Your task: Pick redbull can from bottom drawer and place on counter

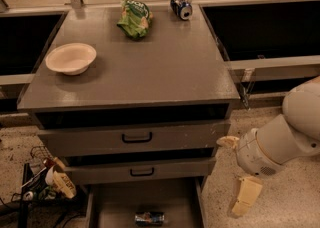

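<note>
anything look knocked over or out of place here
Two cans lie on their sides: the slim silver-and-blue redbull can in the open grey bottom drawer, and a fatter blue can at the back of the grey counter. The hand hangs beside the cabinet, clear of both.
</note>
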{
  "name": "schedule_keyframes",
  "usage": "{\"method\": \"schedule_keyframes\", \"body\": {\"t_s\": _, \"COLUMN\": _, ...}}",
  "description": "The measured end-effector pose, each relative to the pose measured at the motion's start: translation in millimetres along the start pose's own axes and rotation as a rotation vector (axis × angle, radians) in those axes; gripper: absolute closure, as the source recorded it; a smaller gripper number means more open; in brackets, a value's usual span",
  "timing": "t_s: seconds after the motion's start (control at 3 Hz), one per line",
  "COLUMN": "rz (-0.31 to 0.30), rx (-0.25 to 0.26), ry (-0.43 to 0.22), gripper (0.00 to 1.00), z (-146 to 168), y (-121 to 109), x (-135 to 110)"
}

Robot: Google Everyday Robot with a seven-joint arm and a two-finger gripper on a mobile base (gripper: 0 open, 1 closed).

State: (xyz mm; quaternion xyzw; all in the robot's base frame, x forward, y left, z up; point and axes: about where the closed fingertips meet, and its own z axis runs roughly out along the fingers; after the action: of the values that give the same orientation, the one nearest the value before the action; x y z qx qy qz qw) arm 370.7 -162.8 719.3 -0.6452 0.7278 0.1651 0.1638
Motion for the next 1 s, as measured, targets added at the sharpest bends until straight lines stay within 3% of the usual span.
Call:
{"method": "schedule_keyframes", "body": {"t_s": 0.33, "rz": 0.000, "rx": 0.000, "ry": 0.000, "gripper": 0.00, "z": 0.0, "y": 0.0, "x": 0.0}}
{"method": "schedule_keyframes", "body": {"t_s": 0.67, "rz": 0.035, "rx": 0.032, "ry": 0.037, "gripper": 0.00, "z": 13.4, "y": 2.8, "x": 3.3}}
{"method": "schedule_keyframes", "body": {"t_s": 1.0, "rz": 0.100, "rx": 0.077, "ry": 0.026, "gripper": 0.00, "z": 44.4, "y": -13.0, "x": 12.4}}
